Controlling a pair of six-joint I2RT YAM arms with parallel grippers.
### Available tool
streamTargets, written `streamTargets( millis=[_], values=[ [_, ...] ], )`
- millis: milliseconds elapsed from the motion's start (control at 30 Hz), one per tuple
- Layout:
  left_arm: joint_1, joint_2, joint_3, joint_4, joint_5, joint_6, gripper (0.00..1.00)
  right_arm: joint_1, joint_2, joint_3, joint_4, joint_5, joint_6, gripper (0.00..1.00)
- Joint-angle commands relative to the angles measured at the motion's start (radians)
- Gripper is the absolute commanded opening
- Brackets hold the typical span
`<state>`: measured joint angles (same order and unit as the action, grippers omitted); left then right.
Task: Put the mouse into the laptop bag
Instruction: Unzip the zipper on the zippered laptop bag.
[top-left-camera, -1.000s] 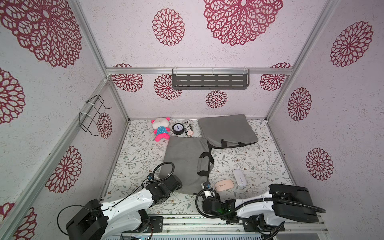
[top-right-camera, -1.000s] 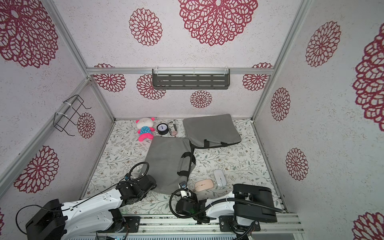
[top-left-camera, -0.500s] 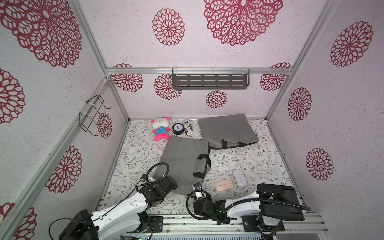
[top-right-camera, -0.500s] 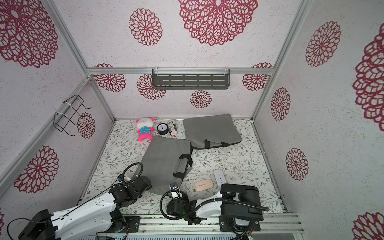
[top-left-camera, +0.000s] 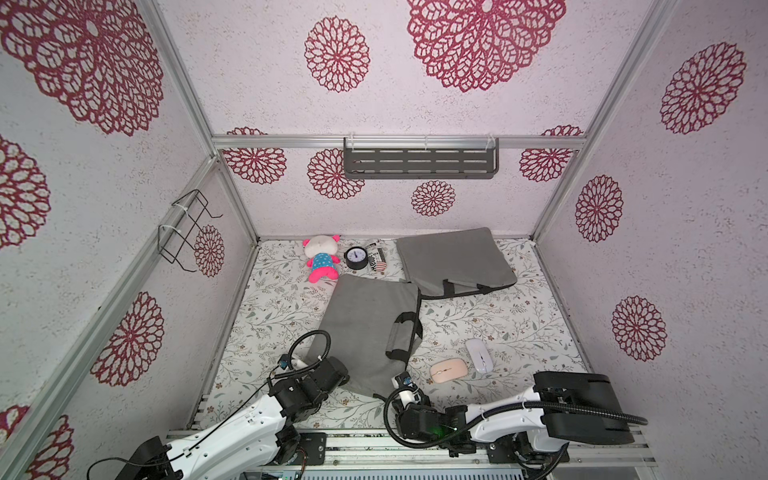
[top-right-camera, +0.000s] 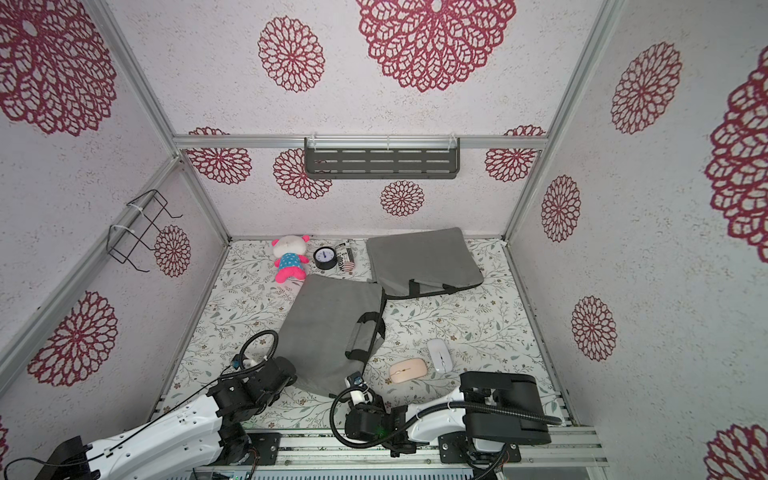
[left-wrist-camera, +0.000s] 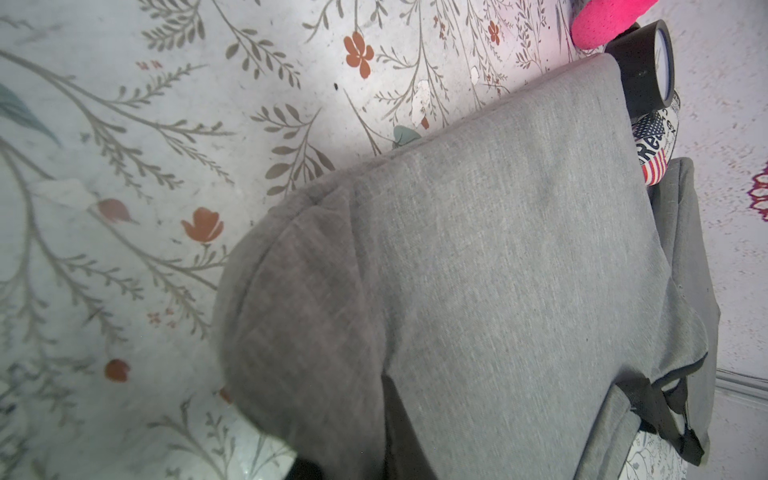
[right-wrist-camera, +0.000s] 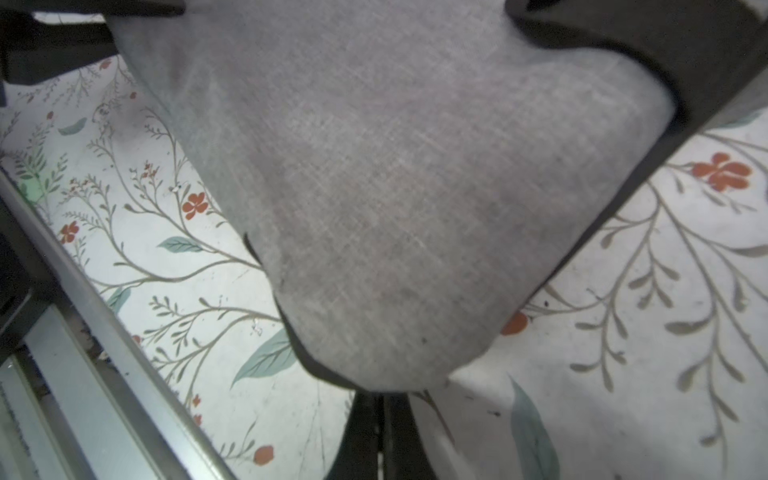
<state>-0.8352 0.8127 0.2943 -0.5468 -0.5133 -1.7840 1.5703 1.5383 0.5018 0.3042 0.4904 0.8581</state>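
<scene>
The laptop bag (top-left-camera: 365, 324) lies flat. Only the top views show the pink mouse (top-left-camera: 447, 370) and white mouse (top-left-camera: 479, 355), both on the table (top-left-camera: 498, 316) just right of it. The right wrist view shows the right gripper (right-wrist-camera: 376, 415) clamped on the bag's corner; the left gripper (top-left-camera: 341, 373) is most likely pinching the bag's edge.

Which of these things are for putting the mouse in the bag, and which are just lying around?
For the job: near grey laptop bag, its corner pinched by the right gripper; pink mouse and white mouse, either could be the one.

Just lying about: plush toy, small clock, flag-printed cylinder, far grey bag, wall shelf, wire rack.
</scene>
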Motion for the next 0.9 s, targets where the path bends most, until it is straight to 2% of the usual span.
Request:
streamTargets(
  millis=[0,67,100,200,267,333,467,600,633,700,733,767,800,867],
  values=[
    [-0.015,-0.004,-0.007,0.047,0.045,-0.014,0.12,0.037,-0.040,0.049,-0.049,-0.086,-0.001,0.00],
    [-0.015,-0.001,-0.002,0.049,0.051,-0.013,0.15,0.041,-0.044,0.053,-0.068,-0.088,0.000,0.00],
    [-0.015,0.002,0.005,0.046,0.056,-0.011,0.24,0.042,-0.048,0.049,-0.071,-0.088,0.004,0.00],
    [-0.030,0.017,0.017,0.061,0.097,0.000,0.73,0.042,-0.056,0.040,-0.074,-0.090,0.005,0.00],
    [-0.068,0.044,0.022,0.116,0.130,0.000,0.90,0.042,-0.054,0.045,-0.082,-0.094,0.003,0.00],
    [-0.135,0.079,0.043,0.163,0.127,-0.010,1.00,0.043,-0.050,0.053,-0.095,-0.097,-0.004,0.00],
    [-0.290,0.187,0.126,0.191,0.065,-0.060,0.98,0.042,-0.068,0.045,-0.105,-0.082,-0.004,0.00],
    [-0.323,0.356,0.159,0.309,0.064,-0.072,0.98,0.042,-0.097,0.031,-0.104,-0.074,-0.010,0.00],
    [-0.319,0.393,0.166,0.328,0.064,-0.077,0.88,0.041,-0.103,0.026,-0.104,-0.076,-0.010,0.00],
    [-0.311,0.462,0.182,0.352,0.062,-0.081,0.53,0.043,-0.109,0.016,-0.101,-0.082,-0.008,0.00],
    [-0.307,0.483,0.189,0.354,0.063,-0.083,0.41,0.043,-0.109,0.011,-0.097,-0.086,-0.004,0.00],
    [-0.299,0.500,0.195,0.361,0.069,-0.083,0.33,0.045,-0.107,0.006,-0.094,-0.091,-0.002,0.00],
    [-0.291,0.513,0.197,0.378,0.076,-0.075,0.29,0.045,-0.106,0.002,-0.091,-0.094,0.000,0.00],
    [-0.277,0.525,0.197,0.412,0.090,-0.057,0.28,0.050,-0.106,-0.007,-0.089,-0.092,0.008,0.00]
  ],
)
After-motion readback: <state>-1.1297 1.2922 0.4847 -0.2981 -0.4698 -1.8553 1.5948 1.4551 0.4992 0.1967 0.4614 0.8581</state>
